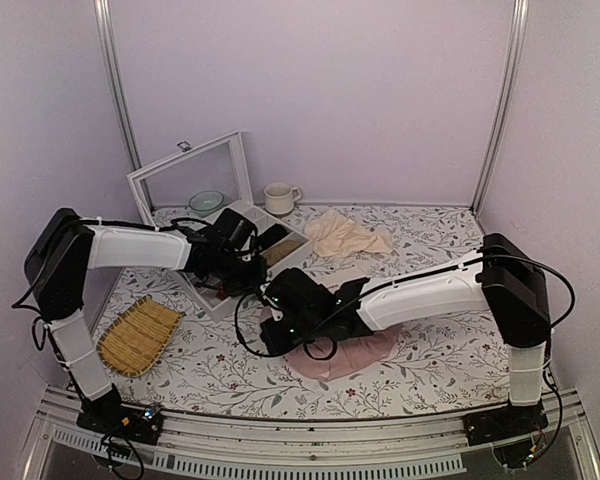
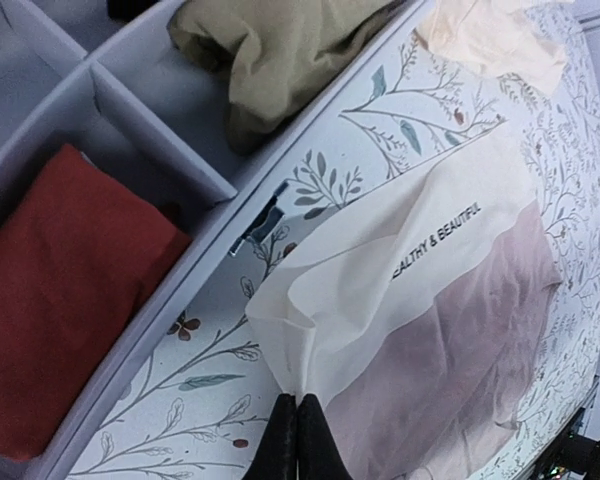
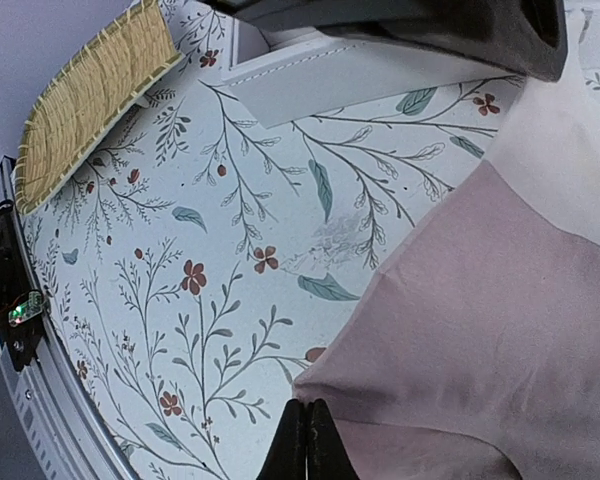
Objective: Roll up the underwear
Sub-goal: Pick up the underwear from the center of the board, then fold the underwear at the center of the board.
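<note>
The underwear (image 1: 352, 352) lies on the floral table under the two arms, dusty-pink with a wide cream-white waistband (image 2: 380, 250) bearing dark text. In the left wrist view my left gripper (image 2: 297, 402) is shut on a pinched corner of the waistband beside the organizer. In the right wrist view my right gripper (image 3: 307, 407) is shut on a corner of the pink fabric (image 3: 500, 330), which is lifted slightly. In the top view the left gripper (image 1: 255, 278) and right gripper (image 1: 277, 335) sit close together at the underwear's left side.
A white compartment organizer (image 1: 242, 252) with open lid holds a red bundle (image 2: 60, 290) and an olive cloth (image 2: 270, 55). A beige cloth (image 1: 345, 236), a mug (image 1: 278, 197), a small bowl (image 1: 206, 202) and a woven bamboo tray (image 1: 138, 334) are around.
</note>
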You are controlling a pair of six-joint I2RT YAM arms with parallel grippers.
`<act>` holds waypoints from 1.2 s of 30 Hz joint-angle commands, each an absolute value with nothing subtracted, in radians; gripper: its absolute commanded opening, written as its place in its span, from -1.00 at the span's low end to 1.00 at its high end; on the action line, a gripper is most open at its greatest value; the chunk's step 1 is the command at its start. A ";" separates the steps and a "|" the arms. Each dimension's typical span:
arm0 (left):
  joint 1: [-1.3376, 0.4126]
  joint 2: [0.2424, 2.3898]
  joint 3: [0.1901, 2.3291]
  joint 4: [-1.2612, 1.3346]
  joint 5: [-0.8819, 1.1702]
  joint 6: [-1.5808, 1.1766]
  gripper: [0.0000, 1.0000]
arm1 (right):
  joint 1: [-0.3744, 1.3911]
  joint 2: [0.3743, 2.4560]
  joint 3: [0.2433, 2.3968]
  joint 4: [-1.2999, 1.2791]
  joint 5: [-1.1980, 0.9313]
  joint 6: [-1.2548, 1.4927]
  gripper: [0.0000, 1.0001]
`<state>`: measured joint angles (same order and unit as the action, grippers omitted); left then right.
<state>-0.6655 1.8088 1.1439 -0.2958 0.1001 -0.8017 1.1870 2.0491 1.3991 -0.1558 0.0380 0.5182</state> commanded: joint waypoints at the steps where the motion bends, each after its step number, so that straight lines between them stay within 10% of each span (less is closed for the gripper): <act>1: -0.659 1.744 1.151 -0.308 0.126 -0.827 -1.00 | 1.182 1.896 1.351 -0.223 0.017 0.542 -1.00; 36: -0.763 2.151 1.705 -0.399 0.150 -0.936 -1.00 | 0.956 1.534 0.981 -0.150 -0.027 0.544 -1.00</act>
<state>-0.7475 2.1059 1.6337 -0.3645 0.1501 -0.9157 0.9852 1.6535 1.0107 -0.1528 0.0097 0.5598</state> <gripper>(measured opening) 0.003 0.003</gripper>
